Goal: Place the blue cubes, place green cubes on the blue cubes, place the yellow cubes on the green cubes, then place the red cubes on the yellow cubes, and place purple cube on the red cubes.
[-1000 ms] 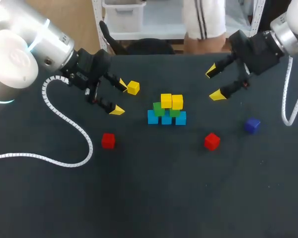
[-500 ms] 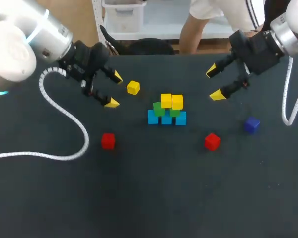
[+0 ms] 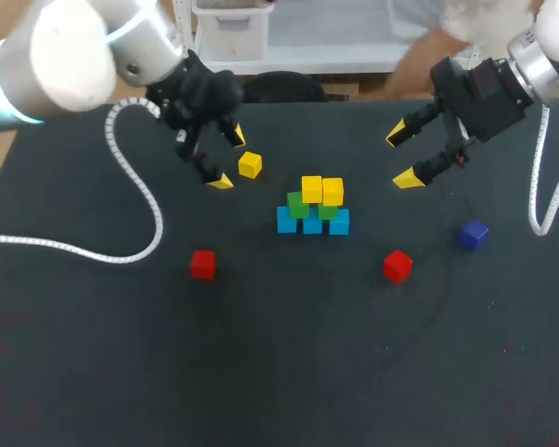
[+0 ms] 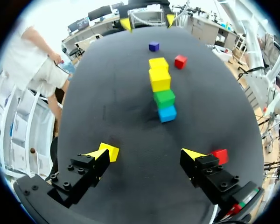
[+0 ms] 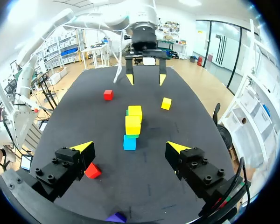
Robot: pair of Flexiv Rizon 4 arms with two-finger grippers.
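A dark charcoal matte table [image 3: 279,372] spans the head view, and its far edge runs straight across. Its top lies flat and even. A few tiny pale specks dot the surface toward the right side.

There are three blue cubes [image 3: 312,223], two green cubes [image 3: 296,207] and three yellow cubes [image 3: 312,189]. There are two red cubes [image 3: 203,264] and one purple cube [image 3: 473,235].

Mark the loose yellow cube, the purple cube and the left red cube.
loose yellow cube [image 3: 250,165], head view, on its top face.
purple cube [image 3: 473,235], head view, on its middle.
left red cube [image 3: 202,264], head view, on its middle.
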